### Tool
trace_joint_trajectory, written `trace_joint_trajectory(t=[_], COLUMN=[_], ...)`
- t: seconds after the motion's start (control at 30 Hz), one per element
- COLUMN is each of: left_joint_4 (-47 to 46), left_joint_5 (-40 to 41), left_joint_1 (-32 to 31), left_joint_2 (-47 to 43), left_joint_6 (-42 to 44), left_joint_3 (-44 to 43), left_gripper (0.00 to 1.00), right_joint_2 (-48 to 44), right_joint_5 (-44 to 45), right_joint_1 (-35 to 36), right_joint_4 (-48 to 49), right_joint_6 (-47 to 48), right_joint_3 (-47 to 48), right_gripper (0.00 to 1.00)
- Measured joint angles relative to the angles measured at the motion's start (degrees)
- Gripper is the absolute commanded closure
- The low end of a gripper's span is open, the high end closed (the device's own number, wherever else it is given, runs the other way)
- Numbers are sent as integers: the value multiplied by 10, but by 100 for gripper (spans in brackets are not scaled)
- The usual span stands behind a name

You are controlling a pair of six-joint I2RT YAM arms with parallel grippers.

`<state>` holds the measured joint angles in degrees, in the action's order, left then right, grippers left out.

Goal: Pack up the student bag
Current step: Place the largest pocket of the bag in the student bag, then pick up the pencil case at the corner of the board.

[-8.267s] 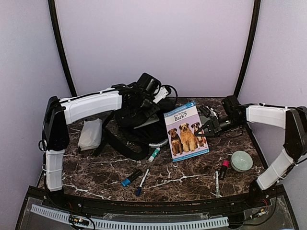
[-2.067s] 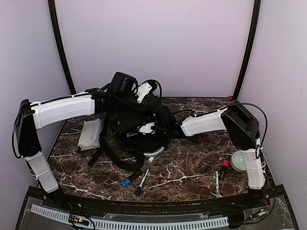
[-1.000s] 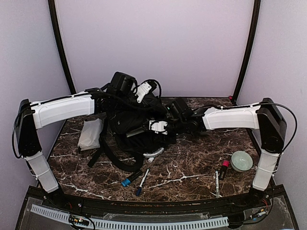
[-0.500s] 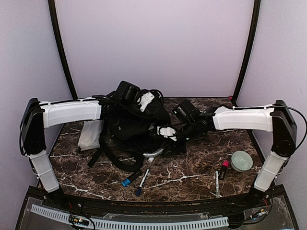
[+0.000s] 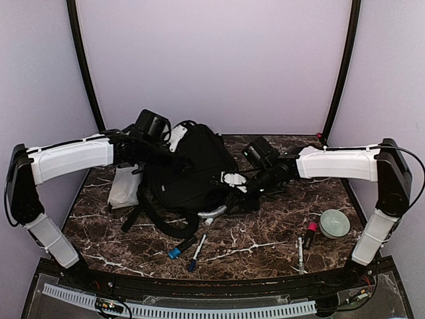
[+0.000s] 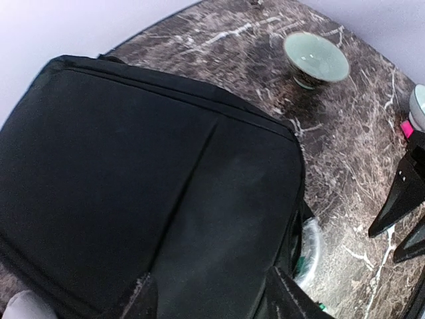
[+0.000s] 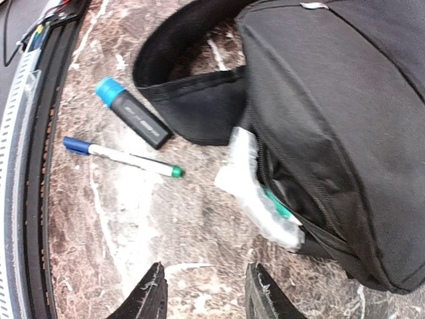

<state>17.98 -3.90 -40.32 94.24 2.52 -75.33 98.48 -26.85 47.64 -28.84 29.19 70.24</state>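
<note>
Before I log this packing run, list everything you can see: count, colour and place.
student bag: one, black, table middle.
plastic packet: one, clear with green, poking from the bag's opening.
pouch: one, white, left of bag.
marker: one, black, blue cap, before the bag.
blue-capped pen: one, white, beside marker.
bowls: two, pale green, one right side, one farther back behind right arm.
pink-capped tube: one, dark, beside bowl.
thin pen: one, white, front right.
table: one, dark marble.
left gripper: one, black, open over bag.
right gripper: one, black, open near bag's opening.
</note>
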Motion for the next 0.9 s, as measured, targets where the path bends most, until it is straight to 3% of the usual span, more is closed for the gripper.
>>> trace_joint_trajectory(t=[0.1,0.27,0.43,0.53,0.7,0.9], left_joint_4=[0,5,12,16,16,15], left_joint_5=[2,13,-29,-55,-75,-85], left_joint_1=[52,182,345,410,455,462], left_joint_2=[-69,-133,-134,-125,-107,-43], left_joint_6=[-24,-100,-200,-241,-283,-303], left_joint_3=[45,98,148,181,223,230], left_gripper=[29,28,36,38,40,43], right_joint_2=[6,19,21,21,20,20], right_joint_5=[13,27,27,28,29,29], right_joint_1=[-5,-9,-9,-9,-9,-9], right_joint_4=[8,18,23,27,31,31], right_joint_6=[-10,-21,-25,-26,-26,-26], right_joint_3=[1,1,1,1,0,0], right_gripper=[60,60,60,60,60,60])
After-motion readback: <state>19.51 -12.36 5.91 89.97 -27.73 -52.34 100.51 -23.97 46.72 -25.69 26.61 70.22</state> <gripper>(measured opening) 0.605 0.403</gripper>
